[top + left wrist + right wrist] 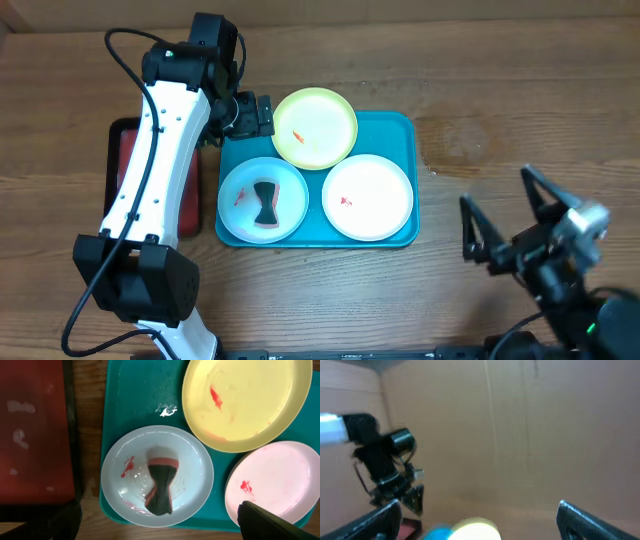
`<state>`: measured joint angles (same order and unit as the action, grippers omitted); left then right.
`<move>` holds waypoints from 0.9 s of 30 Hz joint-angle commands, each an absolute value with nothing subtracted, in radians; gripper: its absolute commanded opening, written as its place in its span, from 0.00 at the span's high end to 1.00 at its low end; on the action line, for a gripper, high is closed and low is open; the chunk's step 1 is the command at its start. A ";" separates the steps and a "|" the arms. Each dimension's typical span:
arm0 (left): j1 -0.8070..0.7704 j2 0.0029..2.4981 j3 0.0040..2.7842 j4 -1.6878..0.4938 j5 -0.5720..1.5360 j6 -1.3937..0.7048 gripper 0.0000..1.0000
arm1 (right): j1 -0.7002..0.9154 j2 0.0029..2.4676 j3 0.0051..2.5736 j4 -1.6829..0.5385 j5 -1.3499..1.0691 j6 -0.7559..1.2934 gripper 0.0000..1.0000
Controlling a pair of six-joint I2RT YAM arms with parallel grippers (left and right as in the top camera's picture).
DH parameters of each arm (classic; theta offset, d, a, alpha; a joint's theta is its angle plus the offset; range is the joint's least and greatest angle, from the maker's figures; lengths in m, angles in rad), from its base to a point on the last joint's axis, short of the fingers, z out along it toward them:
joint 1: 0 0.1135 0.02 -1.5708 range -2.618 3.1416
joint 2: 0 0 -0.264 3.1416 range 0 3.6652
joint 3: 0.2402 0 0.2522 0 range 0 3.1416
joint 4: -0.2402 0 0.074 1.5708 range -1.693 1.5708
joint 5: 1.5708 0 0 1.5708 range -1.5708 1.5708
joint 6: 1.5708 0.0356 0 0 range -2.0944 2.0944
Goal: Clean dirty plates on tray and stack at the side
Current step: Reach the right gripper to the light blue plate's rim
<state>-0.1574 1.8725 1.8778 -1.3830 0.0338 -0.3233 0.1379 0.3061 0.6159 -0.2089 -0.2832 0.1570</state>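
**A:** Why does the left gripper hover with fingers apart over the tray's far-left corner?

**B:** Probably to reach the dark wiper lying on the pale blue plate. The lime-green plate and white plate lie smeared on the tray too.

**A:** Anything unclear?

**B:** The arm covers most of the red tray, and I can't tell what the wiper is. The right gripper hangs spread wide, off right.
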 commanded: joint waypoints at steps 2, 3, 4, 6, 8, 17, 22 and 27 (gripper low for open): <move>-0.164 1.874 1.885 -1.383 0.052 -0.341 0.00 | 0.136 0.670 1.070 -0.554 -0.290 0.101 0.00; -0.164 1.874 1.885 -1.383 0.053 -0.341 0.00 | 0.135 0.739 1.151 -0.619 -0.331 0.104 0.00; -0.164 1.874 1.885 -1.383 0.053 -0.341 0.00 | 0.135 0.814 1.233 -0.673 -0.397 0.109 0.00; -0.164 1.874 1.885 -1.383 0.053 -0.341 0.00 | 0.135 0.926 1.341 -0.742 -0.554 0.108 0.00; -0.164 1.874 1.885 -1.383 0.053 -0.341 0.00 | 0.135 1.025 1.407 -0.743 -0.728 0.108 0.00; -0.164 1.874 1.885 -1.383 0.052 -0.341 0.00 | 0.256 1.339 1.423 -0.709 -0.646 0.102 0.00; -0.164 1.874 1.885 -1.379 0.052 -0.341 0.00 | 0.385 1.470 1.423 -0.770 -0.355 0.244 0.00; -0.164 1.874 1.885 -1.380 0.052 -0.341 0.00 | 0.435 1.525 1.422 -0.713 -0.395 0.241 0.06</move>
